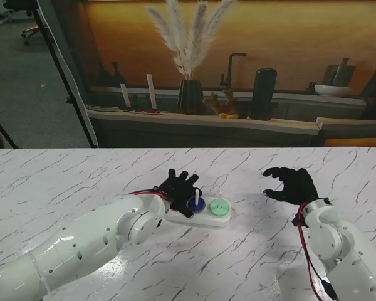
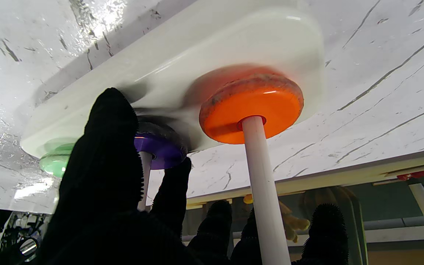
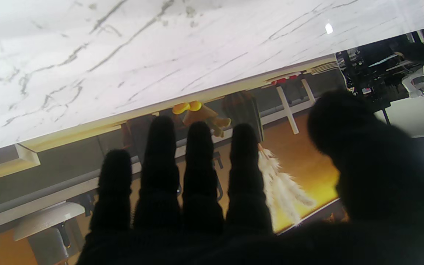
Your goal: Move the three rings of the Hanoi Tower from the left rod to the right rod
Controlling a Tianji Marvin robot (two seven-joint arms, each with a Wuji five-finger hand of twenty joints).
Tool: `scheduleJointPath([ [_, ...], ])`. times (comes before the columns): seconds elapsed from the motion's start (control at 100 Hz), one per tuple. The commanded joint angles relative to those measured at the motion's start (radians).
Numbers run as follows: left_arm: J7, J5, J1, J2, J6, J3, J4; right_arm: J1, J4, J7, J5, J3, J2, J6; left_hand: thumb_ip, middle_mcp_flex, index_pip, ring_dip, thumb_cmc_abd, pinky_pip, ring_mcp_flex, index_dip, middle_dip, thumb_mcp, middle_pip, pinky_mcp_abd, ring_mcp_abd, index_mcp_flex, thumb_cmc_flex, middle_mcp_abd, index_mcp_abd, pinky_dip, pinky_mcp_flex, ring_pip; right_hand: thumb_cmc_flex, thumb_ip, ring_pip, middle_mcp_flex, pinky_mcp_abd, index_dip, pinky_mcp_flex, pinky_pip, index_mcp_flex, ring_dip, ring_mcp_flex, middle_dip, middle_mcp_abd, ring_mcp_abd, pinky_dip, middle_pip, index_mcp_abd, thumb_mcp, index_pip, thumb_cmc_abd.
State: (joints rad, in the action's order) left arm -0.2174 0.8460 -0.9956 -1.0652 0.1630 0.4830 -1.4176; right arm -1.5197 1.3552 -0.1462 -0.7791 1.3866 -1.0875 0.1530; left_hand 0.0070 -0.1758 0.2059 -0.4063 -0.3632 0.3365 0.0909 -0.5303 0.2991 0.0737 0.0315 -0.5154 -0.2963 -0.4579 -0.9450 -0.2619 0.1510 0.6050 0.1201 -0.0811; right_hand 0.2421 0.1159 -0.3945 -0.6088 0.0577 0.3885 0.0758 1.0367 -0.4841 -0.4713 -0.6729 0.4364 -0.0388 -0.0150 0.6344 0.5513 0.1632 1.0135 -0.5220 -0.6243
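The white tower base [image 1: 203, 218] lies mid-table with three upright rods. In the left wrist view an orange ring [image 2: 250, 106] sits at the foot of the left rod [image 2: 263, 191]. A purple ring [image 2: 160, 147] is on the middle rod and a green ring [image 2: 53, 162] on the right one. My left hand [image 1: 175, 188] hovers over the left rod and hides the orange ring from the stand. Its thumb [image 2: 105, 147] and one finger flank the purple ring [image 1: 195, 203]; whether they grip it is unclear. Right of the green ring [image 1: 218, 208], my right hand [image 1: 291, 184] hangs open and holds nothing.
The marble table [image 1: 62, 182] ends at its far edge against a low counter with a dark vase of pampas grass [image 1: 189, 94], bottles and a bowl. A black stand leg [image 1: 62, 75] rises at the far left.
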Motion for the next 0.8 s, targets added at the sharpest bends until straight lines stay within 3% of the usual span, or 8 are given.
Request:
scheduleJointPath([
  [0.0, -0.02, -0.007, -0.012, -0.012, -0.021, -0.018, 0.013, -0.008, 0.005, 0.001, 0.003, -0.002, -0.006, -0.002, 0.004, 0.005, -0.02, -0.009, 0.031, 0.0, 0.013, -0.001, 0.015, -0.012, -0.004, -0.001, 0.006, 0.005, -0.04, 0.004, -0.031, 0.015, 0.005, -0.008, 0.0, -0.042, -0.012, 0.001, 0.311, 0.01, -0.006, 0.018, 0.007, 0.008, 0.021, -0.01, 0.0, 0.001, -0.008, 0.008, 0.013, 0.016, -0.012, 0.011],
  [0.17, -0.015, -0.009, -0.011, -0.014, -0.02, -0.021, 0.016, -0.008, 0.004, 0.003, 0.003, -0.001, -0.006, -0.001, 0.006, -0.01, -0.005, -0.011, 0.056, 0.005, 0.022, -0.003, 0.017, -0.014, 0.001, -0.001, 0.005, -0.024, -0.056, 0.003, -0.048, 0.014, 0.002, -0.012, 0.0, -0.042, -0.013, 0.001, 0.312, 0.01, -0.006, 0.019, 0.007, 0.008, 0.021, -0.01, -0.001, 0.002, -0.008, 0.008, 0.013, 0.016, -0.012, 0.011],
  [0.33, 0.029, -0.008, -0.024, -0.024, -0.012, -0.015, 0.03, -0.009, 0.005, 0.004, 0.001, 0.0, -0.006, -0.001, -0.014, -0.049, 0.068, -0.024, 0.143, 0.039, 0.046, -0.039, 0.027, -0.073, 0.01, 0.002, 0.007, -0.061, -0.128, 0.012, -0.084, 0.016, -0.005, -0.024, 0.0, -0.042, -0.012, 0.001, 0.311, 0.01, -0.007, 0.019, 0.009, 0.008, 0.023, -0.011, 0.0, 0.002, -0.008, 0.007, 0.013, 0.016, -0.011, 0.012],
  [0.54, 0.021, -0.016, -0.033, -0.022, -0.01, 0.0, 0.018, -0.011, 0.006, 0.007, 0.001, 0.002, -0.005, -0.002, -0.014, -0.065, 0.107, -0.024, 0.164, 0.041, 0.05, -0.052, 0.028, -0.081, 0.012, 0.003, 0.009, -0.077, -0.133, 0.015, -0.105, 0.01, -0.003, -0.023, 0.0, -0.042, -0.012, 0.001, 0.311, 0.01, -0.007, 0.018, 0.008, 0.008, 0.022, -0.01, 0.0, 0.003, -0.008, 0.007, 0.013, 0.015, -0.011, 0.012],
  [0.79, 0.023, -0.017, -0.052, -0.021, -0.014, 0.034, -0.002, -0.008, 0.003, 0.005, 0.001, -0.001, -0.005, 0.0, -0.023, -0.113, 0.17, -0.031, 0.136, 0.06, 0.087, -0.113, 0.033, -0.077, 0.027, 0.001, 0.008, -0.098, -0.181, 0.023, -0.127, 0.01, -0.016, -0.036, 0.0, -0.042, -0.012, 0.001, 0.31, 0.01, -0.007, 0.018, 0.008, 0.008, 0.022, -0.01, 0.0, 0.002, -0.008, 0.007, 0.011, 0.014, -0.011, 0.012],
])
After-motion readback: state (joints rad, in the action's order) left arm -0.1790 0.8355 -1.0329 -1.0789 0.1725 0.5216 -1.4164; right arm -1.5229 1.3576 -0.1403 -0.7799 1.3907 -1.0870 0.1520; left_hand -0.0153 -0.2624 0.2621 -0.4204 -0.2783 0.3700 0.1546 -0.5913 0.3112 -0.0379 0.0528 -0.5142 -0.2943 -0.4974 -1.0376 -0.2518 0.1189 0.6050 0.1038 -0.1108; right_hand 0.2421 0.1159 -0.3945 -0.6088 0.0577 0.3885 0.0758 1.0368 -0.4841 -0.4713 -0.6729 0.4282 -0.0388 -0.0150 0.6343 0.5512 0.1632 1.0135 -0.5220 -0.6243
